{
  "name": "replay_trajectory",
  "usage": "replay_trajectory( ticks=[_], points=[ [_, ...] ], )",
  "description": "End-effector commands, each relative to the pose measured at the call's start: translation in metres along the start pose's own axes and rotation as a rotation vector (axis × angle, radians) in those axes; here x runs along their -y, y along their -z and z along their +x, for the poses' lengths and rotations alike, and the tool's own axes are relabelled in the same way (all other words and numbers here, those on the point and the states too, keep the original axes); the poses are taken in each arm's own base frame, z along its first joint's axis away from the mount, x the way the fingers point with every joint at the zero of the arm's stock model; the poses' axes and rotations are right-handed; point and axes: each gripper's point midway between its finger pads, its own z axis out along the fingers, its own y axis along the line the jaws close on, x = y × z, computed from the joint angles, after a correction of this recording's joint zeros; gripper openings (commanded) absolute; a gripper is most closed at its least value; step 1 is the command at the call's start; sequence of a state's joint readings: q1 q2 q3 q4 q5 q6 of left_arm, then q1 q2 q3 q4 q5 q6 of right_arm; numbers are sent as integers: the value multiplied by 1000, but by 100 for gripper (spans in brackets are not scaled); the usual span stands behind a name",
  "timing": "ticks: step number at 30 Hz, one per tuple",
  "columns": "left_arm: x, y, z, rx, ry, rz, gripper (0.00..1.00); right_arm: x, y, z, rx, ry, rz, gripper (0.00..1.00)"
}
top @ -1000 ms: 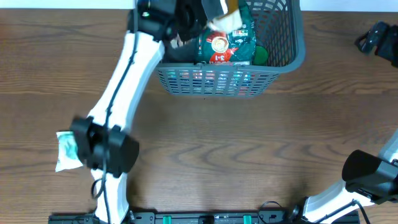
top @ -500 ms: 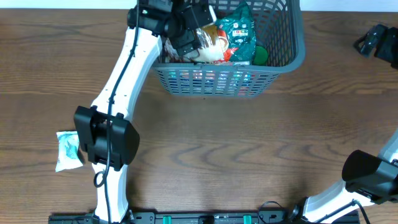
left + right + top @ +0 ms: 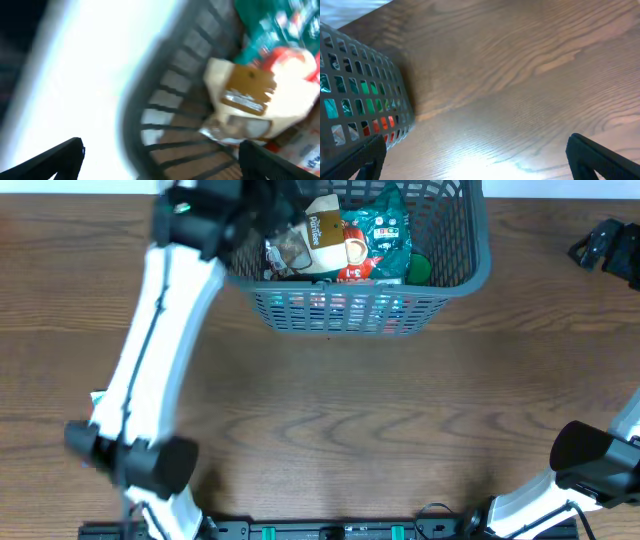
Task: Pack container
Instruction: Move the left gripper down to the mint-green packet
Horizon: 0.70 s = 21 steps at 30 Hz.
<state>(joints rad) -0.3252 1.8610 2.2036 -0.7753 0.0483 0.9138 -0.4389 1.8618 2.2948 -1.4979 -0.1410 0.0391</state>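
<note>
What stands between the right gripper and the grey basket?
Nothing visible does. In the right wrist view, only wooden table shows between the open right gripper and the lattice wall of the grey basket.

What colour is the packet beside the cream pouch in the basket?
Green packet with red and white print; clearest in the overhead view.

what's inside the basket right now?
A cream packet lies on green and red packets. The left arm covers one end of the basket, and the packets hide most of the floor.
</note>
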Motion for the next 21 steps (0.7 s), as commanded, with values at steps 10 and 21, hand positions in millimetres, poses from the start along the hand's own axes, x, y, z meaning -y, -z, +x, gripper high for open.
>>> replay_trajectory(
  ticks=[10,21],
  points=[
    [-44,178,188,-576,954,-397,99,-2,-5,1,-10,24,-1,99],
    [8,244,266,-768,1213,-371,99,-2,-5,1,-10,28,-1,99]
  ],
)
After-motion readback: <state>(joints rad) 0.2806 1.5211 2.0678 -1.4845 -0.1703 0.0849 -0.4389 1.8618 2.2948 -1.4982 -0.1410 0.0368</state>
